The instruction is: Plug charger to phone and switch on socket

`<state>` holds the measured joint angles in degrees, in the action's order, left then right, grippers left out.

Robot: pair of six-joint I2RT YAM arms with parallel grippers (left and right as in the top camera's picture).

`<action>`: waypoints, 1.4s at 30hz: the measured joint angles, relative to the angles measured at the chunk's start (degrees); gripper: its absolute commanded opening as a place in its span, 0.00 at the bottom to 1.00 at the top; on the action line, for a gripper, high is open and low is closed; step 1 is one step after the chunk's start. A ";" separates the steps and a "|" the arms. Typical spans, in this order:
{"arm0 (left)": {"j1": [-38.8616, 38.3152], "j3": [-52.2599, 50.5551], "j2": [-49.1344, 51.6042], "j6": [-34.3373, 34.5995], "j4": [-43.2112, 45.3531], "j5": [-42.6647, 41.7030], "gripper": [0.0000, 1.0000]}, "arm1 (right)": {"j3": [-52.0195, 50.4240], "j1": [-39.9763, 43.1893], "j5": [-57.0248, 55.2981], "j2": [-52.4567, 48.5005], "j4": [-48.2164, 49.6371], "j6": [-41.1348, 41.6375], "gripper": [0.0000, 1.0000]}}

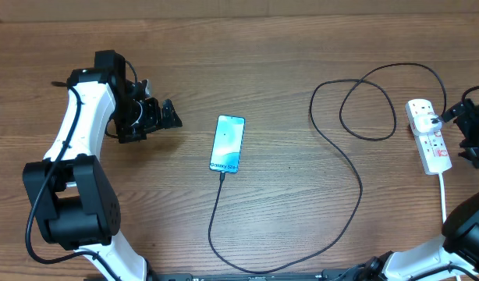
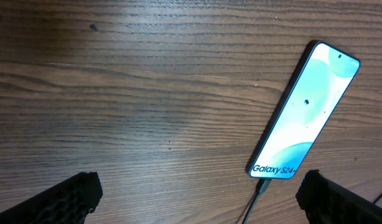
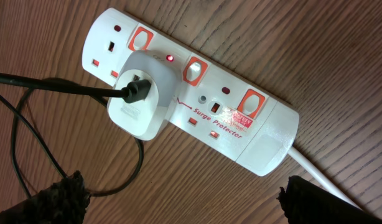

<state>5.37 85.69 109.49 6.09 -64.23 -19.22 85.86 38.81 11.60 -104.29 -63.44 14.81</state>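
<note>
The phone lies mid-table with its blue screen lit; it also shows in the left wrist view. The black charger cable is plugged into the phone's near short edge and loops right to a white adapter seated in the white socket strip. A red light glows beside the adapter on the socket. My left gripper is open and empty, left of the phone. My right gripper is open and empty, just right of the socket.
The socket's white cord runs toward the near right edge. The table is wood-grain brown. A pale wall edge runs along the far side.
</note>
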 measured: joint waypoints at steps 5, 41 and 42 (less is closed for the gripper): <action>-0.07 0.00 -0.11 0.00 0.02 0.00 0.99 | 0.00 0.00 0.00 0.00 0.02 0.00 1.00; -2.71 0.00 -25.66 -0.04 -1.33 5.86 1.00 | 0.00 0.00 0.02 0.00 -0.04 0.00 1.00; -3.06 0.00 -25.66 -0.04 -1.33 5.99 1.00 | 0.00 0.00 0.00 0.00 0.00 0.02 1.00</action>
<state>2.31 85.69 83.83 6.04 -65.56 -13.23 85.86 38.81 11.60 -104.29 -63.44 14.83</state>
